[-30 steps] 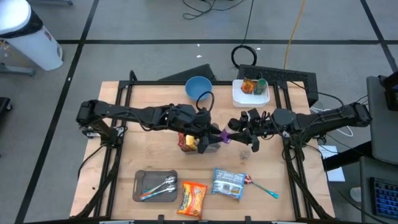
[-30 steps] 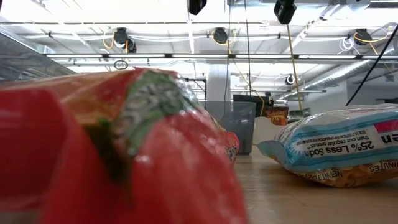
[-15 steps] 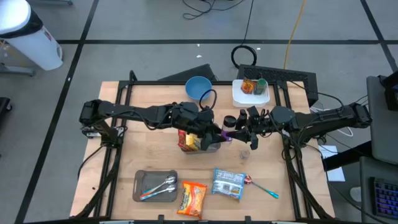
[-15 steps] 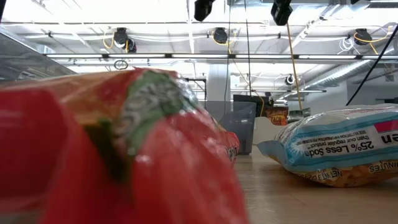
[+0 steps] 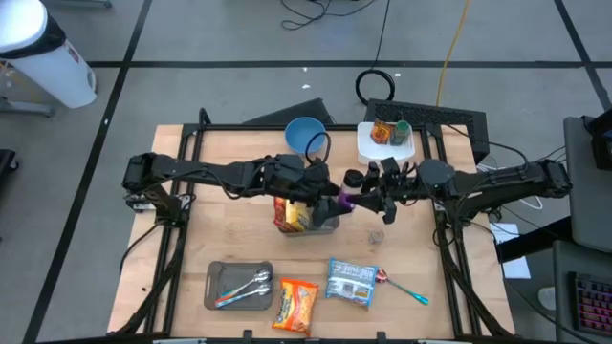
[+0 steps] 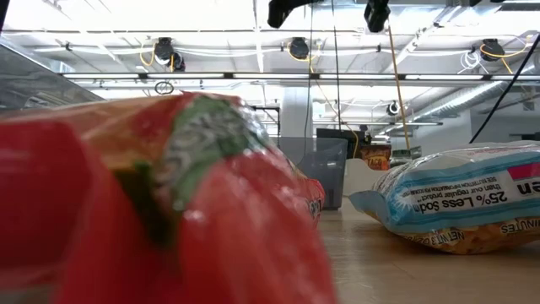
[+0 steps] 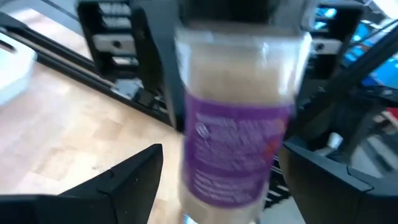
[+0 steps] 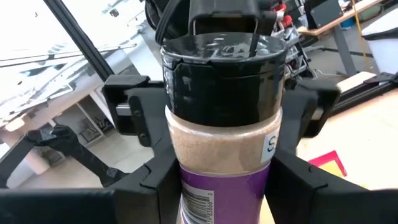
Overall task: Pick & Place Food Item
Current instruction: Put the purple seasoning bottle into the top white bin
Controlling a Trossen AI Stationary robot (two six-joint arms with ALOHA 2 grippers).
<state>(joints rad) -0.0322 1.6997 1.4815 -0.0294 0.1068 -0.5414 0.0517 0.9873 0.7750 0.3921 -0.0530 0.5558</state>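
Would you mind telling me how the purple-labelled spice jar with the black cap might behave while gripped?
The purple-labelled spice jar looks rigid, so it probably won't deform. Its smooth round wall may slip or twist between the right gripper fingers. Nearly full of pale powder, it is likely fairly heavy for its size.

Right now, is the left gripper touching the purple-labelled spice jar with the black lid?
Apart. The left wrist view shows the left gripper's fingers spread, with gaps either side of the spice jar.
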